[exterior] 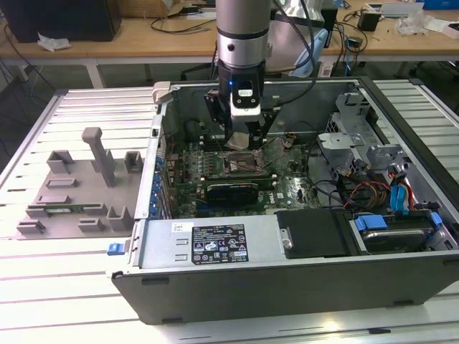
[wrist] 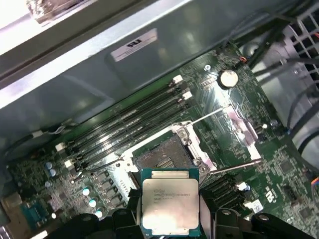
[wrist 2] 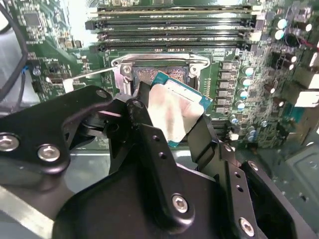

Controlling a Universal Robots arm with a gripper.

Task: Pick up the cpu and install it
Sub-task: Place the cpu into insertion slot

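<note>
Inside the open computer case (exterior: 315, 281) on the slatted surface (exterior: 64, 287), the hand (wrist: 171, 221) is closed on the cpu (wrist: 171, 201), pinching two opposite edges, silver top showing, over the open socket (wrist: 162, 158) in the green board (wrist: 279, 164); memory slots (wrist: 124, 124) lie beyond.

Light: bright, even in exterior view; grey metal computer case (exterior: 287, 294) int. darker. Glare: pale sheen on shiny silver square cpu (wrist 2: 172, 112), second wrist view.
</note>
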